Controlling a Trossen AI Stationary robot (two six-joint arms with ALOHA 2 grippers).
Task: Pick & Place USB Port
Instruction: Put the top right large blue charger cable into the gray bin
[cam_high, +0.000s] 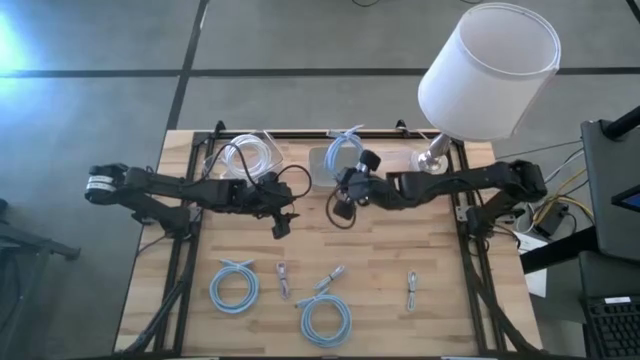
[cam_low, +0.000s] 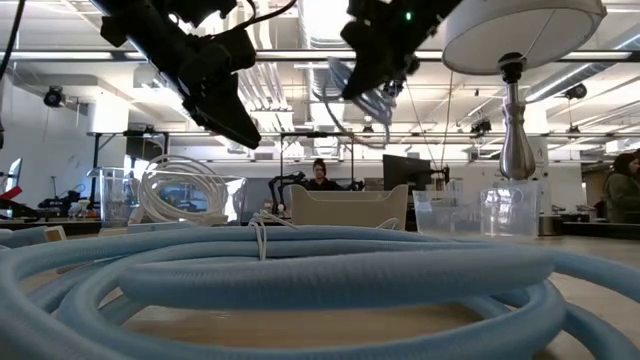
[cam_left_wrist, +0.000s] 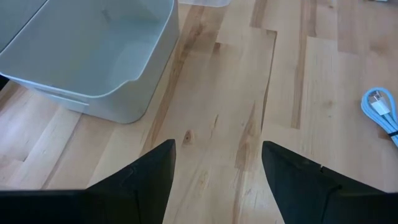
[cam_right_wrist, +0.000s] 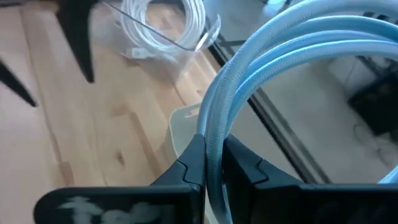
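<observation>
Above the light wooden table (cam_high: 440, 320), on the left, I see my left pincer (cam_high: 281, 226) spread wide and holding nothing. Further right, my right pincer (cam_right_wrist: 212, 163) is clamped on a light blue coiled cable (cam_right_wrist: 298, 56), lifted over the pale open bin (cam_left_wrist: 93, 56).

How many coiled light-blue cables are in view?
3: one coiled cable near the table's front left, one coil at front centre, and one blue coil held up by the right gripper over the tray.
</observation>
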